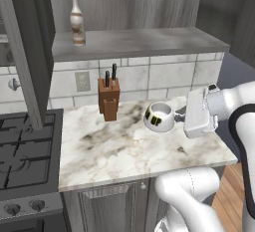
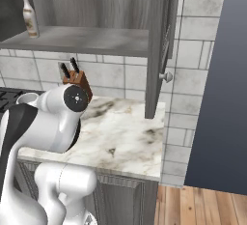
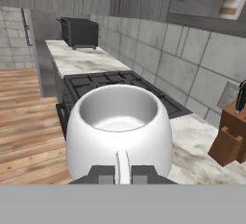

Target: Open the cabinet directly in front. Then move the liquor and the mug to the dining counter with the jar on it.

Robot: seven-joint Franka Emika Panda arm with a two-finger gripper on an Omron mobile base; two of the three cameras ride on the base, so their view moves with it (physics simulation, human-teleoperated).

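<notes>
Mug in claw, liquor on the shelf

Mug (image 1: 159,117) is held above the marble table (image 1: 119,151), apparently clear of the top, right of the knife block (image 1: 108,99). Claw (image 3: 123,172) is pinched on the mug's handle; hand view shows both tips clamped either side of the thin handle strip, bowl opening facing up.

Cabinet (image 2: 157,40) doors are open. Liquor (image 1: 76,21) stands upright on the cabinet shelf, left end, well apart from the mug. Stove (image 1: 22,149) sits left of the table.

Handling, my read:
- Mug: rigid, light, looks empty. Handle grip is off-centre, so the bowl could swing or twist if the arm moves fast. Glazed surface is probably slick. Keep it level, move slow.
- Liquor: tall, narrow base, tips easily. Grab the body at the label band, not the thin neck. Likely glass, so fragile and heavier than the mug.
</notes>
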